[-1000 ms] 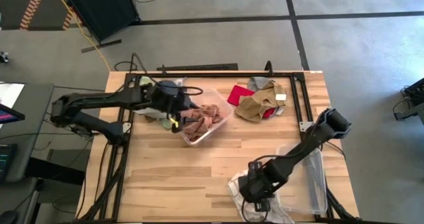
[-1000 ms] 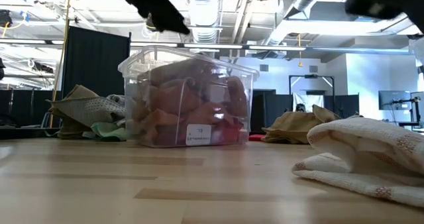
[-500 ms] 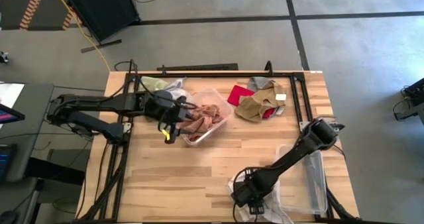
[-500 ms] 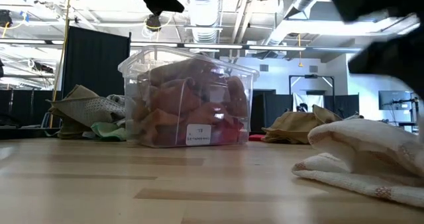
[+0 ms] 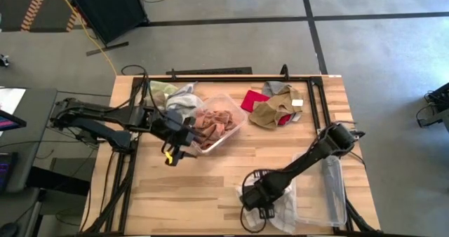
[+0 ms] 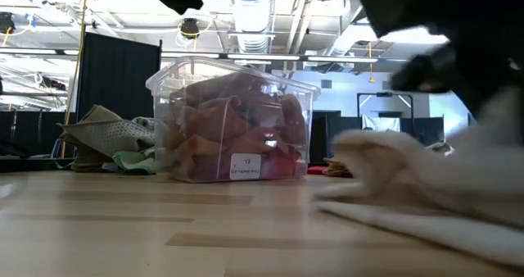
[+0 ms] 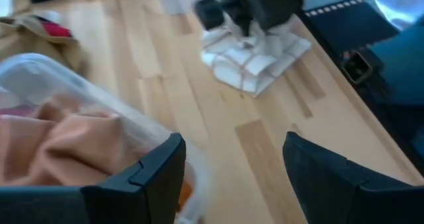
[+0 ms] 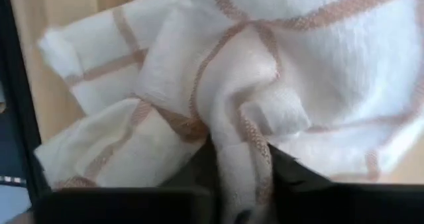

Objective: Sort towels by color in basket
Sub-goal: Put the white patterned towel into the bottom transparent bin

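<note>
- Left of the overhead frame: the left pincer (image 5: 175, 147) hangs just outside the near-left corner of a clear plastic bin (image 5: 235, 128). In its own wrist view its two dark fingers (image 7: 156, 177) stand apart with nothing between them, so it is released.
- Left of centre: the bin sits on the wooden table (image 5: 210, 188) and holds bunched rust-orange and tan towels (image 5: 214, 121). At table height a small white label (image 6: 245, 166) shows on the bin's front wall; its print is too small to read.
- Behind the bin, upper left of the table: a pale green towel (image 5: 163, 88) and a grey towel (image 5: 182, 95) lie loose.
- Upper centre-right: a red towel (image 5: 254, 99) lies half under a tan-brown towel (image 5: 273, 111).
- Lower centre-right: the white checked towel (image 5: 280, 209) lies crumpled at the table's near edge. The right pincer (image 5: 258, 200) is down on the towel's left end, and its wrist view shows a fold of the cloth pinched between the fingers, so it is clenched on this towel.
- The relation that matters: the towel trails off to the right of the right pincer, toward an empty clear tray (image 5: 326, 191) just beside it. The right arm is far the nearer; the left pincer is well apart.
- No brand or readable writing shows anywhere.
</note>
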